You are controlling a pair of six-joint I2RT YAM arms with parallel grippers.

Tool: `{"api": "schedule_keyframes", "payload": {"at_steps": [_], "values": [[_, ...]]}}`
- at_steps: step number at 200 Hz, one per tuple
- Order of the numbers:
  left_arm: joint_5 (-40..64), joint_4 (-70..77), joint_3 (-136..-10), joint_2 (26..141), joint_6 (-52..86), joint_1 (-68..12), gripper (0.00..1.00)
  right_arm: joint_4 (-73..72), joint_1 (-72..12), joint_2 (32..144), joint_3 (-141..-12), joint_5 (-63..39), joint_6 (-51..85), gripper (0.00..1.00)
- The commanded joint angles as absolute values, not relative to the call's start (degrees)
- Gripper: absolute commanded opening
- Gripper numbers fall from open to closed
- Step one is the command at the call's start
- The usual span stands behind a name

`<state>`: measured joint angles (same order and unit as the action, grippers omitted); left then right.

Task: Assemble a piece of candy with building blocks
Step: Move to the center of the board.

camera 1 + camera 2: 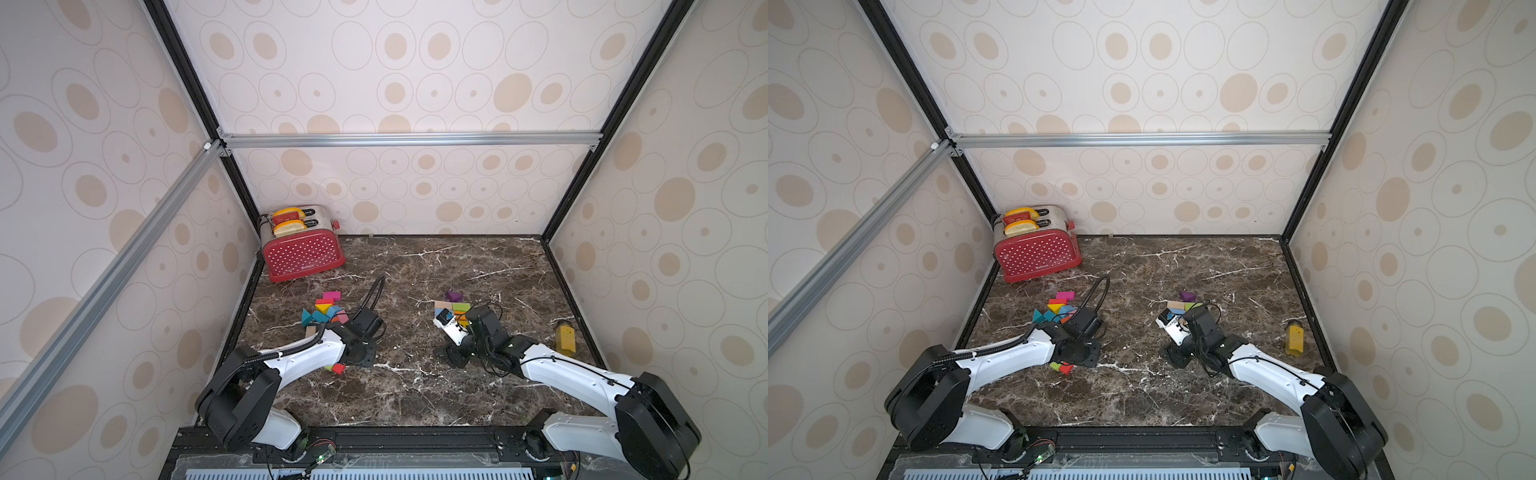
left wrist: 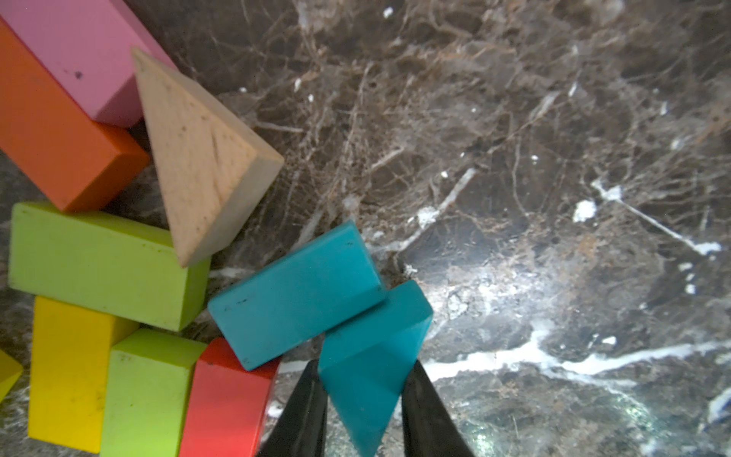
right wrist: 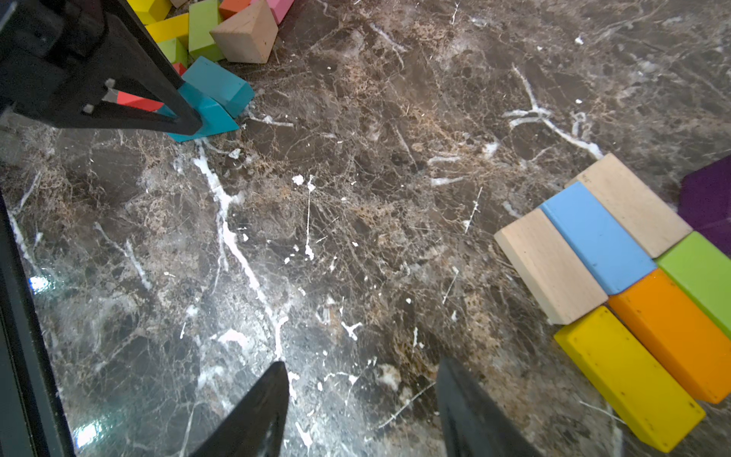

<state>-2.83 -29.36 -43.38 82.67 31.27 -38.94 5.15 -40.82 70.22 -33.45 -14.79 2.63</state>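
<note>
Left gripper point(image 2: 364, 366) pinches the teal wedge point(image 2: 377, 316) at the open edge of the block pile point(image 2: 103, 261); right gripper point(image 3: 362, 362) hangs spread over bare marble table point(image 3: 356, 217); fingertips hard to make out in both top views

You have two matching arms: the left arm point(image 1: 305, 357) and the right arm point(image 1: 561, 378) both wear glossy white shells between bulky black joint housings. On the left, a ribbed black conduit point(image 1: 270, 354) lies along the link and a black hose point(image 1: 376, 289) loops above the wrist; on the right, thin black cables point(image 1: 494, 365) tangle loosely. The left hand point(image 2: 364, 366) and the right hand point(image 3: 362, 362) have matte black fingers tapering to points
</note>
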Motion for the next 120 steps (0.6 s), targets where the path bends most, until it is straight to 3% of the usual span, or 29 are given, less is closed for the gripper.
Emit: {"api": "schedule_keyframes", "payload": {"at_steps": [1,120], "values": [[-3.61,-30.85,-45.69,83.14,31.38,-39.79,0.27,5.44,-41.02,69.83,-32.99,-14.04,2.95,0.64],[-0.11,-25.19,-49.44,89.51,30.69,-47.29,0.27,5.37,-40.91,63.94,-30.79,-2.78,4.47,0.64]]}}
